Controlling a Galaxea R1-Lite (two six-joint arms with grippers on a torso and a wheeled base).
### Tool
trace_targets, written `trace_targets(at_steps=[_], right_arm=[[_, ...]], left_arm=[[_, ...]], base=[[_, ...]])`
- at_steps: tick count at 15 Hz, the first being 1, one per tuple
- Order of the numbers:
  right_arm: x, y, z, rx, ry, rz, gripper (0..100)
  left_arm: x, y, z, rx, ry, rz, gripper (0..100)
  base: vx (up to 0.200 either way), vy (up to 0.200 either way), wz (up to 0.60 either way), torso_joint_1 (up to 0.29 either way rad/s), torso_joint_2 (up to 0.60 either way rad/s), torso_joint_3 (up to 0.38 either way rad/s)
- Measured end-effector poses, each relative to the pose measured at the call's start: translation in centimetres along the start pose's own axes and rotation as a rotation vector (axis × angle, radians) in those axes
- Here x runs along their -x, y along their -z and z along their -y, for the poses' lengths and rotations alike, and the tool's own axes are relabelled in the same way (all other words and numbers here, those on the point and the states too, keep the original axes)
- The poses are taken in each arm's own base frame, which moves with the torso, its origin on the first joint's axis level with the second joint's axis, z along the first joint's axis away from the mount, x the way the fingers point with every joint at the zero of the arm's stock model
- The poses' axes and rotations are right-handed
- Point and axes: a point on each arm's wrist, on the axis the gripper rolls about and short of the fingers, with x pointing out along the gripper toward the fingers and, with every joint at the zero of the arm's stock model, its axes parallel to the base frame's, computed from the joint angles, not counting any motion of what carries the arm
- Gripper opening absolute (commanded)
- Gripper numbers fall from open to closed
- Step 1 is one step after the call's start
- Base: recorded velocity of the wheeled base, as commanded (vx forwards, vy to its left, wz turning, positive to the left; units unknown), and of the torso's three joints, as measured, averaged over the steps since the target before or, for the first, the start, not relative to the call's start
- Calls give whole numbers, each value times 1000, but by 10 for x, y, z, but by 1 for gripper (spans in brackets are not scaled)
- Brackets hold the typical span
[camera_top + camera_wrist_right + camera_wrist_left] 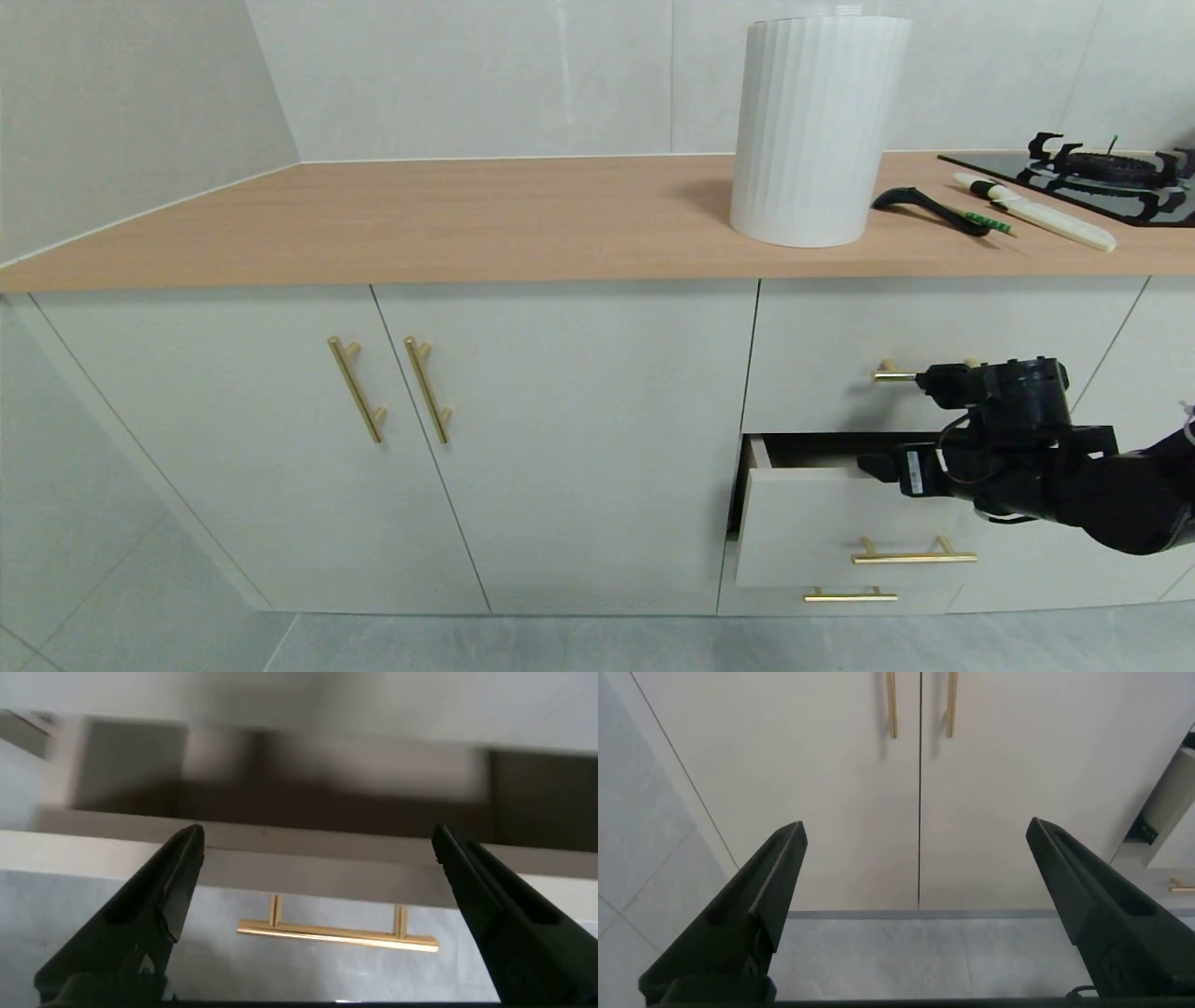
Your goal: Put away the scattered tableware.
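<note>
Left wrist view shows us our left gripper spread wide and empty, facing two flat pale cabinet doors with two slim brass bar handles. On the wood-grain counter stands one white ribbed cylinder. Just right of it lie two pieces of tableware, a black curved utensil and a cream knife. Below the cylinder one drawer stands ajar, our right gripper wide and empty at its top edge.
</note>
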Motion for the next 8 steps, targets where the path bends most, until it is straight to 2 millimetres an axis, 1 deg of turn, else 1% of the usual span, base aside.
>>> trace_targets(at_steps=[2, 4, 6, 8], right_arm=[[-7, 3, -2, 3, 1, -2, 100], [-8, 7, -2, 5, 2, -13, 100], [-4, 10, -2, 8, 2, -26, 100], [6, 12, -1, 18, 4, -60, 100]], left_arm=[[0, 0, 0, 0, 0, 0, 100], [0, 0, 0, 0, 0, 0, 100], [0, 0, 0, 0, 0, 0, 100], [0, 0, 0, 0, 0, 0, 100]], base=[[0, 0, 0, 0, 0, 0], [0, 0, 0, 0, 0, 0], [0, 0, 0, 0, 0, 0], [0, 0, 0, 0, 0, 0]])
